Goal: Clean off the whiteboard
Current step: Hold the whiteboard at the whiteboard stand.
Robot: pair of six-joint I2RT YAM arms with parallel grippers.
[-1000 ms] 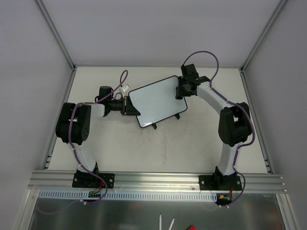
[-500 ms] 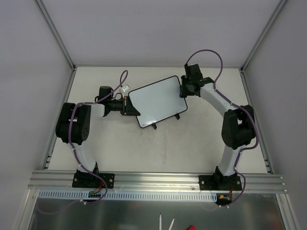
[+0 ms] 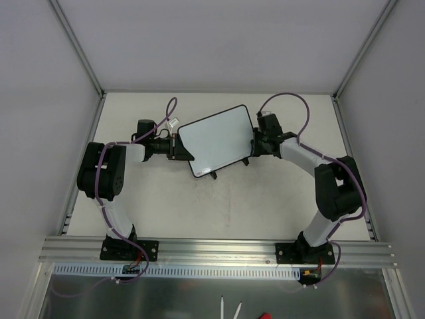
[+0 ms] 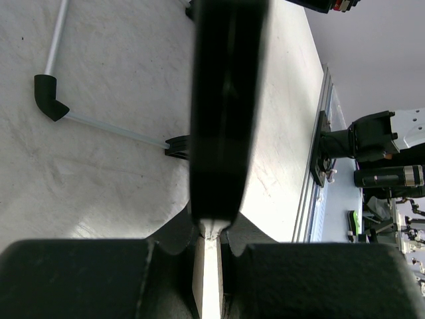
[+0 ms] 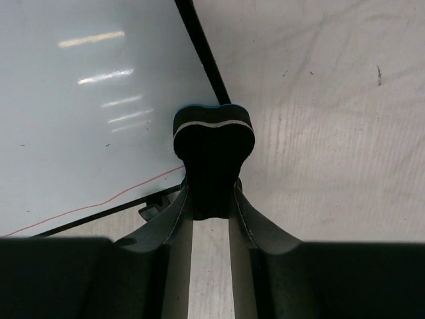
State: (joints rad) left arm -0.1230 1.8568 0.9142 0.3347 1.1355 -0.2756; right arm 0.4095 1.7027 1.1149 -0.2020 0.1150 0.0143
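1. The whiteboard [image 3: 218,141] lies on the bench [image 3: 265,199], in the upper middle of the top view.
2. Its long side runs from lower left to upper right.
3. The left hand [image 3: 178,147] pinches its left end.
4. The right hand [image 3: 256,142] pinches a black eraser [image 5: 214,156] at its right edge.

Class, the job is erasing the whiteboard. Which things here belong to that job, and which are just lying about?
Belong to the job: whiteboard, gripped at its edge by the left gripper; black eraser in the right gripper; red line on the board.

Lying about: two white sticks and a red object on the metal shelf by the arm bases.
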